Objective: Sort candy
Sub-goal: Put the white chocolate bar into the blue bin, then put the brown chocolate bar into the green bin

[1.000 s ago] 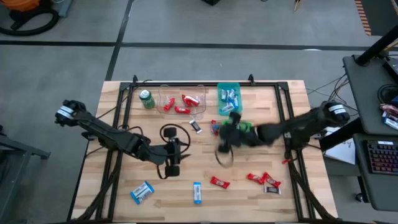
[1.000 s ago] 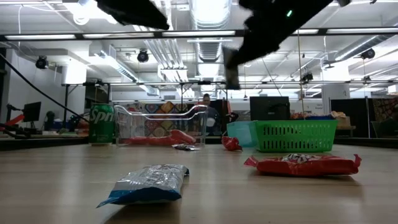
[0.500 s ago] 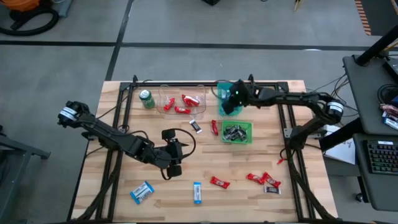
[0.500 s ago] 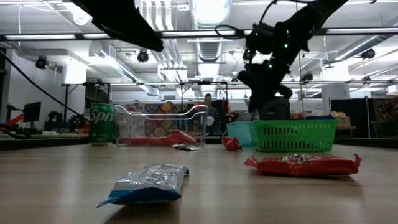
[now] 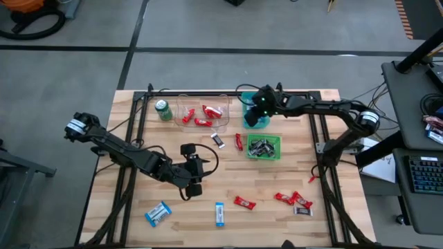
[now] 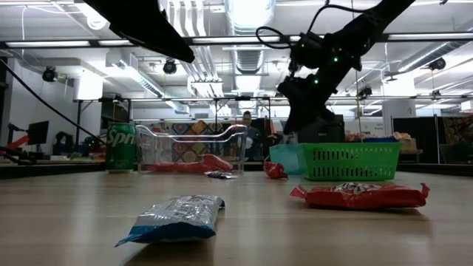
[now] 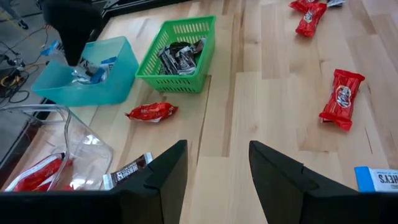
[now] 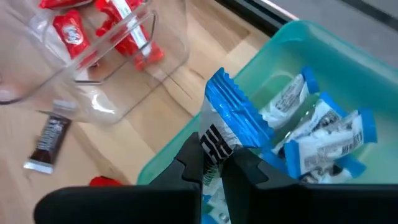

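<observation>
From above, the right gripper (image 5: 257,111) hangs over the teal bin (image 5: 246,101) at twelve o'clock on the table, while the left gripper (image 5: 193,181) waits near the middle with its fingers spread and nothing between them. I would say the sorting is past halfway: the clear tray (image 5: 181,104) at eleven o'clock holds four red bars, the green basket (image 5: 277,148) a heap of dark ones I cannot count. Loose still are four red bars, two blue ones at six o'clock and two dark ones. At table height, a blue bar (image 6: 174,218) and a red bar (image 6: 360,195) lie nearest. The left wrist view shows that arm's fingers parted over bare wood. The right wrist view shows its fingers pinched tight on a blue-and-white bar (image 8: 230,124) above the teal bin, which already holds about five more.
</observation>
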`<state>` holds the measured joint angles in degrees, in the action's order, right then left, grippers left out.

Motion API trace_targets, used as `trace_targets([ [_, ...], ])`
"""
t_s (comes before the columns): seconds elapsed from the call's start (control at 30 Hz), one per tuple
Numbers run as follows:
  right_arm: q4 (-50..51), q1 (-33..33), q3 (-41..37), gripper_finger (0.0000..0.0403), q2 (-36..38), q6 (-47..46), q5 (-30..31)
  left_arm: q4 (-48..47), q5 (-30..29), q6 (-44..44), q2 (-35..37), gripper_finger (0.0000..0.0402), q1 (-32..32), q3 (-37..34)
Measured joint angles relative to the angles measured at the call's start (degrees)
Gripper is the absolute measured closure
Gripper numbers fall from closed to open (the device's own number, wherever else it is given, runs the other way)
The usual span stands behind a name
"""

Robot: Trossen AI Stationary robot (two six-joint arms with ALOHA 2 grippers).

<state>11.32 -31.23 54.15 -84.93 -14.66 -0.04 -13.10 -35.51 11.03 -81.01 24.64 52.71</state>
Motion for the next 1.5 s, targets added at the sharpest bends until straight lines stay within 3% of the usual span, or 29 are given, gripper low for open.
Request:
trace_targets([
  [0.23,-2.98,-0.11,-0.02,0.0367,-2.78,1.71,0.01,0.02,0.02,0.0,0.0,0.0248,0.0,0.0],
  [0.6,-2.5,-1.27,0.55,0.0262,-2.61,1.81,3.5,0.04,0.06,-0.07,0.0,0.0248,0.0,0.0],
  [0.8,3.96,-1.55,4.94,0.0233,-2.28,1.59,1.2,0.12,1.65,-0.06,-0.11,0.0248,0.0,0.0],
  [0.97,8.54,2.17,9.08,0.0234,-1.67,-1.36,-7.26,0.09,3.69,-0.46,-0.39,0.0248,0.04,0.0],
  [1.17,9.19,12.97,11.46,0.025,-1.74,-5.11,-7.44,-3.72,3.65,-0.67,0.52,0.0248,0.11,-0.01],
  [1.23,9.37,17.04,11.54,0.0255,-1.76,-5.91,-4.71,-6.37,3.61,-0.68,1.61,0.0248,0.37,-0.02],
  [1.4,7.89,26.47,11.26,0.026,-2.3,-10.39,13.13,-8.87,3.58,-1.38,3.78,0.0248,1.3,-0.12],
  [1.5,7.1,29.6,11.21,0.0259,-3.61,-14.19,18.15,-8.79,3.58,-1.45,4.76,0.0248,2.14,-1.15],
])
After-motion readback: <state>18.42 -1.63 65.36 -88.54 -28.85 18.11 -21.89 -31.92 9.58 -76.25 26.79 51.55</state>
